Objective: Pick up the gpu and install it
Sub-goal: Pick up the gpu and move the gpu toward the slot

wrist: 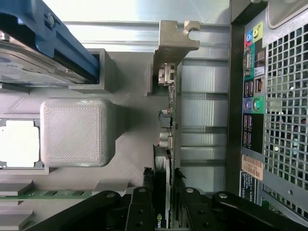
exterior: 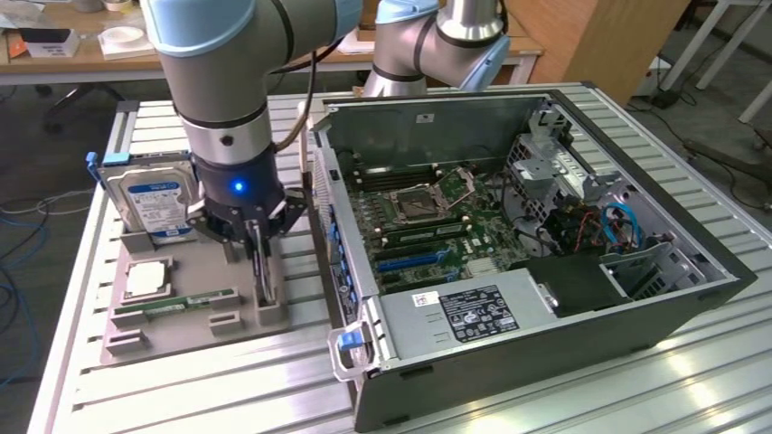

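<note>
Here the end effector (exterior: 257,240) sits narrow, pinching the gpu (wrist: 170,120) by both faces; the grey holder (exterior: 181,339) props the card on edge, leaving its top free to grab.

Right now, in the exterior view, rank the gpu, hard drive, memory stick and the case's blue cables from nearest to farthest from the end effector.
1. gpu: on edge in the tray, right at the end effector.
2-3. hard drive, upright toward the exterior view's left, and memory stick, flat on the tray: too close to call.
4. blue cables: inside the case, exterior view's right.
</note>
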Tool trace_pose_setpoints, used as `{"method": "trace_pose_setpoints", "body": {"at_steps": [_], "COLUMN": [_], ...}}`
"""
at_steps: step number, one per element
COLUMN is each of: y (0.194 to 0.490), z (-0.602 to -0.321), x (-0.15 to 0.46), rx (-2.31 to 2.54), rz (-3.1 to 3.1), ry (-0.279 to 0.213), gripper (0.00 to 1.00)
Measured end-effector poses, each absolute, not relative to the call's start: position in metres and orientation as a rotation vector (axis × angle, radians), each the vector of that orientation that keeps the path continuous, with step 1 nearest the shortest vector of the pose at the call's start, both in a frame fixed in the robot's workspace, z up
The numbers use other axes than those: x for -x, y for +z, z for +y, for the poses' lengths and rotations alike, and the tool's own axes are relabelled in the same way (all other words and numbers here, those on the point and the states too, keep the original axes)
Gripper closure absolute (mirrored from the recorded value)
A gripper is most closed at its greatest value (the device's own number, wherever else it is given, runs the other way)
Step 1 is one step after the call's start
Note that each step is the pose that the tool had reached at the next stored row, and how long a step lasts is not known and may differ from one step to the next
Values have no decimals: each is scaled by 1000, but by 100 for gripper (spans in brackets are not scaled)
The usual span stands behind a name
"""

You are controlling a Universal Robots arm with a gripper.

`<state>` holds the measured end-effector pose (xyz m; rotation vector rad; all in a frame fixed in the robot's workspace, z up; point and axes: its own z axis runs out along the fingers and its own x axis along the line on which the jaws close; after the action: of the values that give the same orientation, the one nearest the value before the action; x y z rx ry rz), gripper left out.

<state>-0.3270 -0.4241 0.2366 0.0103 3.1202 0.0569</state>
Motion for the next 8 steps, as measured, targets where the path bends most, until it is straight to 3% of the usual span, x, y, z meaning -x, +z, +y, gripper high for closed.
{"method": "trace_pose_setpoints", "body": {"at_steps": [8], "y": [250], "z": [-424], "x": [327], "rx": [-10], "rz": [3120], "ry": [57], "gripper": [74]}}
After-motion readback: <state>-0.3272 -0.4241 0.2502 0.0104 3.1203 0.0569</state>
